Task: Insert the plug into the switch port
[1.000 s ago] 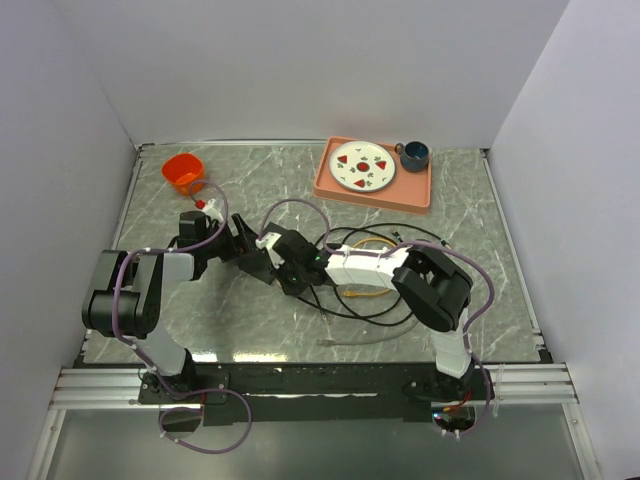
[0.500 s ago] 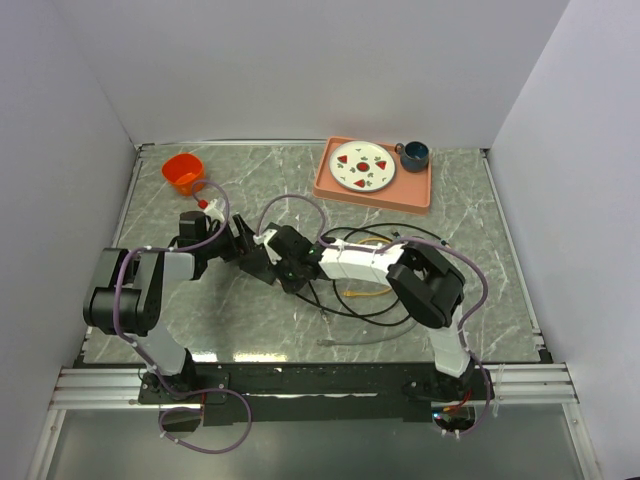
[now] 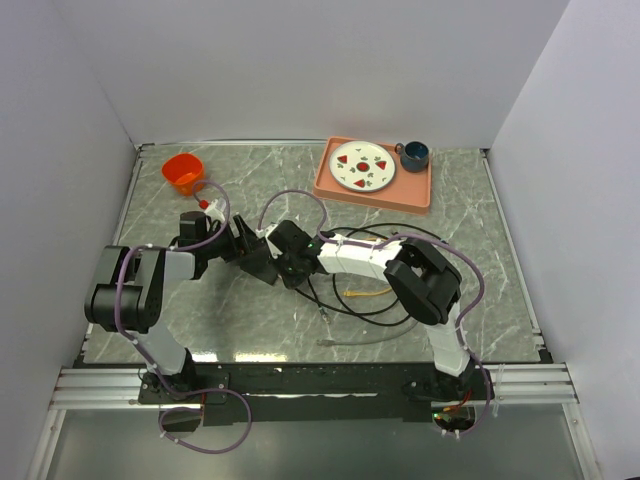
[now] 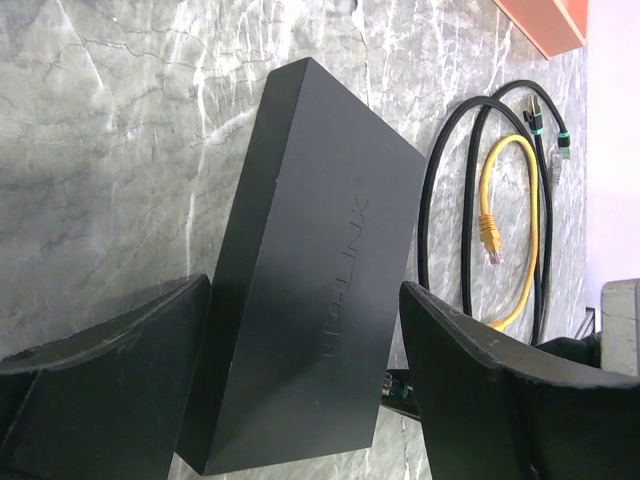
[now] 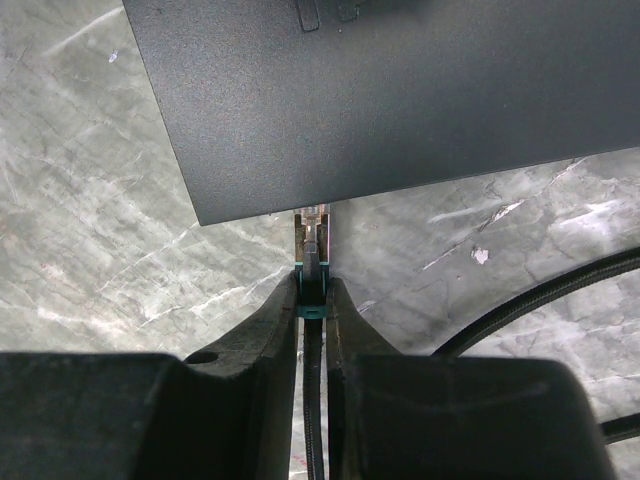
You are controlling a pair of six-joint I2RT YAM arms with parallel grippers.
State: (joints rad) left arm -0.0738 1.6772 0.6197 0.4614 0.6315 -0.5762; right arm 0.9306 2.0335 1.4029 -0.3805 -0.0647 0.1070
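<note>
We see the black box (image 4: 320, 240) lying flat near the middle of the marbled tabletop (image 4: 120, 120). The left pincer (image 4: 305, 292) straddles it with one finger against each long side, so we read it as clamped on the box. The right pincer (image 5: 313, 292) is clenched on the plug (image 5: 313, 235), pinching it just behind its clear tip, and the black cable (image 5: 314, 400) runs back between the fingers. The plug's tip meets the narrow near side of the box, just under the edge of its top face. We cannot see the switch port itself in any view. That edge hides it, so we cannot tell whether the plug is seated in it or only touches the wall.

From above, the two pincers face each other across the box, the left arm on the left and the right arm laid in from the right. Loose black cables (image 4: 450, 200) and a yellow cable (image 4: 525, 230) lie on the tabletop just beside the box. At the far edge, a salmon tray (image 3: 330, 188) carries a patterned plate (image 3: 363, 165) and a dark mug (image 3: 413, 154). An orange cup (image 3: 182, 172) stands near the far left corner.
</note>
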